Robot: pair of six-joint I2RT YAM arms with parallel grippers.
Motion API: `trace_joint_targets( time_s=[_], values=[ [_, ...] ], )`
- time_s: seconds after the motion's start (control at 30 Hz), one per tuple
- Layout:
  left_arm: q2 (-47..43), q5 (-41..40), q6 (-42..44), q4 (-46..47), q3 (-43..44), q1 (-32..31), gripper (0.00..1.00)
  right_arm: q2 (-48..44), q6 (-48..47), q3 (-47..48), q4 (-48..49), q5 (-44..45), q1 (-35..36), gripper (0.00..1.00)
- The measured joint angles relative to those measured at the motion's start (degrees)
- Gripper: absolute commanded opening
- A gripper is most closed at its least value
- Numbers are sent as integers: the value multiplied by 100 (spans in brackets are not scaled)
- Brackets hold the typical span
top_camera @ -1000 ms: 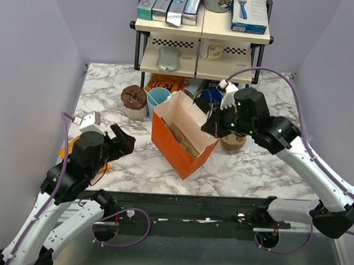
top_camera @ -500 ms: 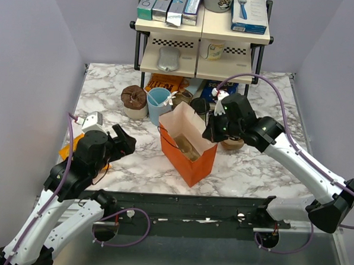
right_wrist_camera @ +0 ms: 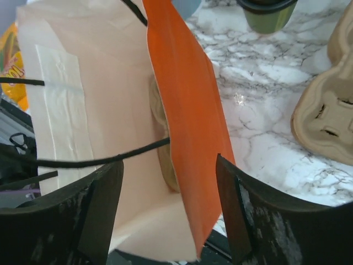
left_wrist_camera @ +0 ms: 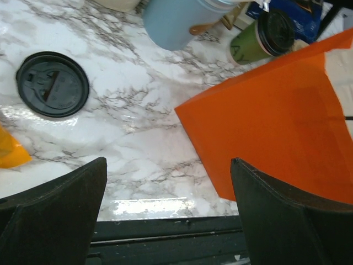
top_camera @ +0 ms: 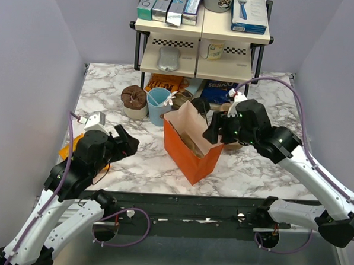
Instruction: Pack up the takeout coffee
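Note:
The takeout coffee, an olive-green cup with a black lid, stands on the marble behind the orange paper bag. The cup also shows in the top view and at the upper edge of the right wrist view. My right gripper is open and straddles the bag's right wall without clamping it. In the top view that gripper sits at the bag's rim. A tan pulp piece lies inside the bag. My left gripper is open and empty, left of the bag and high over the table's front.
A loose black lid lies on the marble at left, with a light blue cup and a brown-topped cup behind it. Pulp carriers sit right of the bag. A shelf rack stands at the back.
My right gripper was shut at the bag's rim and has opened, letting the wall go. The bag has shifted slightly to the right and stands upright. The left arm barely moved.

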Motion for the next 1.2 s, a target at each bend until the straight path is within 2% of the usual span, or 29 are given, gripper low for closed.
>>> trace_joint_targets(
  time_s=[0.17, 0.33, 0.43, 0.53, 0.67, 0.83, 0.97, 1.07, 1.1, 1.17, 1.2],
  values=[
    [-20, 929, 9, 605, 2, 0, 99, -428, 17, -81, 138, 433, 0, 97],
    [527, 2020, -140, 1626, 48, -28, 99, -988, 22, -341, 321, 1047, 0, 100],
    [1102, 2194, -256, 1989, 181, -463, 99, -1388, 44, -540, 372, 1569, 0, 100],
    [1602, 1849, -332, 1945, 527, -1246, 99, -1746, 90, -789, 424, 2138, 0, 100],
    [2269, 984, -433, 1797, 1246, -2282, 99, -2039, 101, -1082, 426, 2710, -4, 100],
    [3244, -439, -710, 905, 2221, -3003, 99, -2103, 68, -1174, 424, 3025, -4, 100],
    [3853, -1169, -955, 201, 2546, -3283, 97, -2127, -9, -1259, 424, 3193, -4, 100],
    [4218, -1478, -1119, -122, 2590, -3366, 76, -2127, -52, -1311, 424, 3276, -4, 100],
    [4295, -1537, -1145, -166, 2623, -3377, 57, -2127, -70, -1331, 424, 3300, -4, 100],
    [4430, -1692, -1213, -275, 2745, -3383, 37, -2127, -79, -1357, 424, 3335, -4, 100],
    [4448, -1773, -1252, -345, 2804, -3383, 20, -2127, -85, -1366, 424, 3351, -4, 100]
  ],
)
